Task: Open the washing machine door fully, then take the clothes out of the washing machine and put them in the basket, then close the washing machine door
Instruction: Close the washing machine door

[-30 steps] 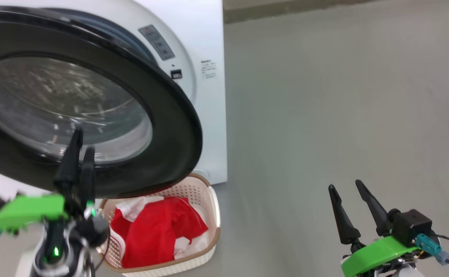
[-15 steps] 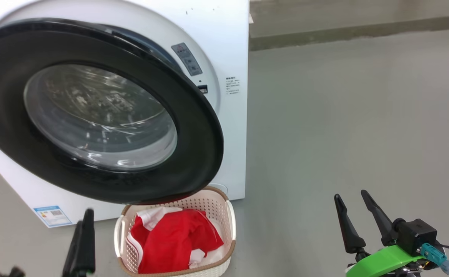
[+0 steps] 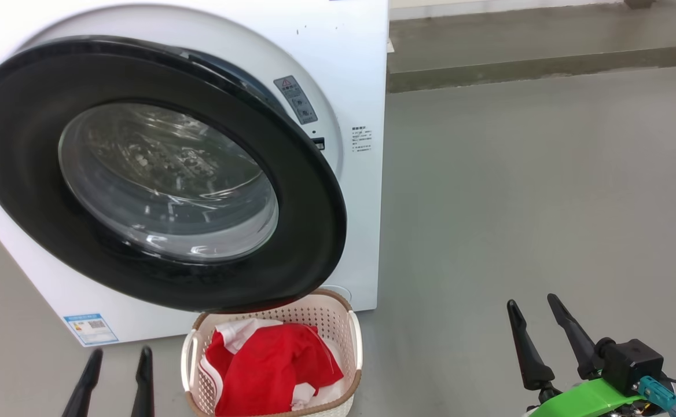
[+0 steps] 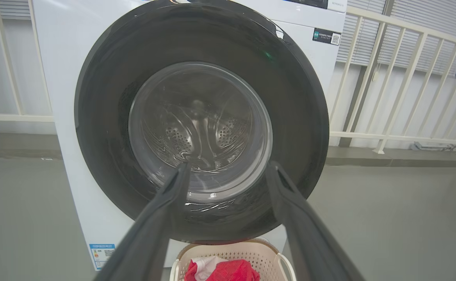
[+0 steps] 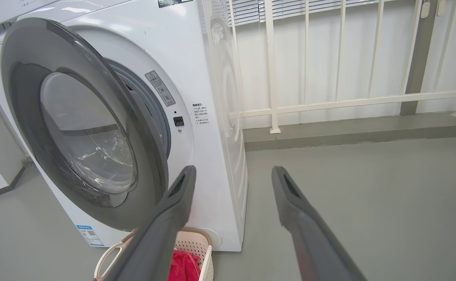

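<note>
My left hand (image 3: 117,376) and right hand (image 3: 532,302) are spread wide and empty. The round door (image 3: 158,174) with a shiny black rim and glass middle is ahead of my left hand, standing wide open on the big white washing machine (image 3: 349,69). The red cloth clothes (image 3: 274,370) lie in the small cream plastic basket (image 3: 356,347) beside that hand. I think a weak push won't click the door shut, and a low push could bump the basket.

The clothes (image 3: 274,370) lie in the basket (image 3: 315,314); it stands before the washing machine (image 3: 349,69).
</note>
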